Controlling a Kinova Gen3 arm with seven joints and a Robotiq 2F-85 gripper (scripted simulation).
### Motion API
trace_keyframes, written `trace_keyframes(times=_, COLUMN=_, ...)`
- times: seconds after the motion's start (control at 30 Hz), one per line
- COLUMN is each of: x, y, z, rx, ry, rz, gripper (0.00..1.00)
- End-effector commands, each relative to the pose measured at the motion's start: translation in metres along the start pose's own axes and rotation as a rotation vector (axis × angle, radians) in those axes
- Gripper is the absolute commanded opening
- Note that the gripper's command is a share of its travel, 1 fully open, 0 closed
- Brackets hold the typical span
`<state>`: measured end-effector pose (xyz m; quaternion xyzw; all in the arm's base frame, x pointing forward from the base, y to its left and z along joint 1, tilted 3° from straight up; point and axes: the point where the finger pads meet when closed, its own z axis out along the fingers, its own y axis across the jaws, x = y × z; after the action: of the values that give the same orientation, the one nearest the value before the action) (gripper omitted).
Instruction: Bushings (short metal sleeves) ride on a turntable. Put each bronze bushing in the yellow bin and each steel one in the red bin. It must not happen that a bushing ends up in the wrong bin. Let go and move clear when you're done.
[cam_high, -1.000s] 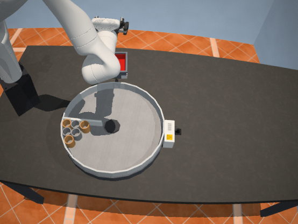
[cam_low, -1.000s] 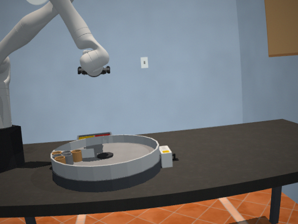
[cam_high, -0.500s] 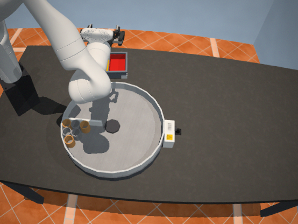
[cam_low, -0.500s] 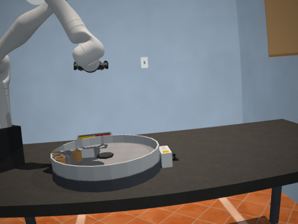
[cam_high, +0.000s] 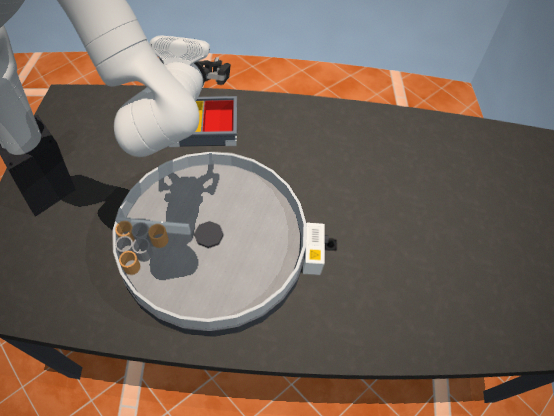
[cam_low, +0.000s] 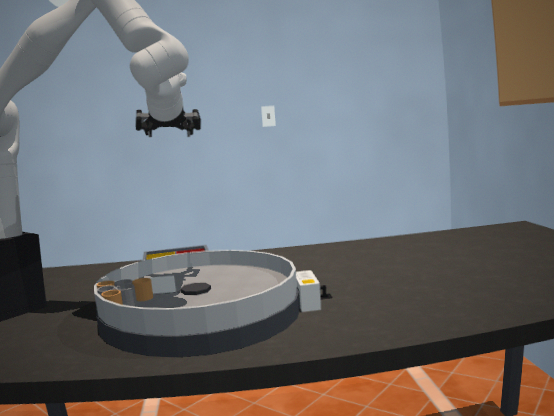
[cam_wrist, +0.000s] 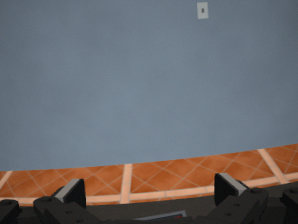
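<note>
The gripper (cam_low: 168, 131) hangs high above the table with its fingers spread wide and nothing between them, well apart from any bushing. From the wrist view only the two fingertips show, against wall and floor tiles; of the work below, just the table's edge and part of the bin tray are in sight there.

Down on the turntable (cam_high: 292, 197), the bushings sit bunched at the left edge, tucked under a short grey bar (cam_high: 172, 229). I count three bronze bushings (cam_high: 158, 235) and about three steel bushings (cam_high: 124, 244), all standing upright and touching or nearly touching one another.

I would judge them stiff, smooth-walled and fairly heavy for their size, so slippery between flat pads but in no danger of crushing. The sensible hold looks like a pinch from above across the outer wall, or one finger inside the bore and one outside. The bronze one nearest the hub stands a little freer than the rest and seems the easiest first pick; the others are packed so close that a finger may nudge a neighbour.

The arm's elbow covers most of the yellow bin (cam_high: 199, 118) from above, leaving only a sliver beside the red bin (cam_high: 218, 115). The arm's shadow darkens the steel sleeves, so their exact number is hard to tell.
</note>
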<state>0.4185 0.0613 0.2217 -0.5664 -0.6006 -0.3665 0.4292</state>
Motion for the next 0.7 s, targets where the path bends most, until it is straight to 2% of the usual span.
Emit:
trace_keyframes(times=0.0, x=0.0172, y=0.0007, z=0.0019, rx=-0.001, ry=-0.077, rz=-0.037, gripper=1.0)
trace_keyframes(times=0.13, x=0.0172, y=0.0007, z=0.0018, rx=-0.021, ry=-0.304, rz=-0.036, gripper=1.0)
trace_keyframes(times=0.3, x=0.0172, y=0.0007, z=0.0018, rx=-0.021, ry=-0.304, rz=-0.036, gripper=1.0)
trace_keyframes(times=0.47, x=0.0172, y=0.0007, z=0.0018, rx=-0.045, ry=-0.588, rz=-0.034, gripper=1.0)
trace_keyframes(times=0.57, x=0.0172, y=0.0007, z=0.0018, rx=-0.045, ry=-0.588, rz=-0.034, gripper=1.0)
trace_keyframes(times=0.67, x=0.0171, y=0.0007, z=0.0018, rx=-0.06, ry=-0.758, rz=-0.032, gripper=1.0)
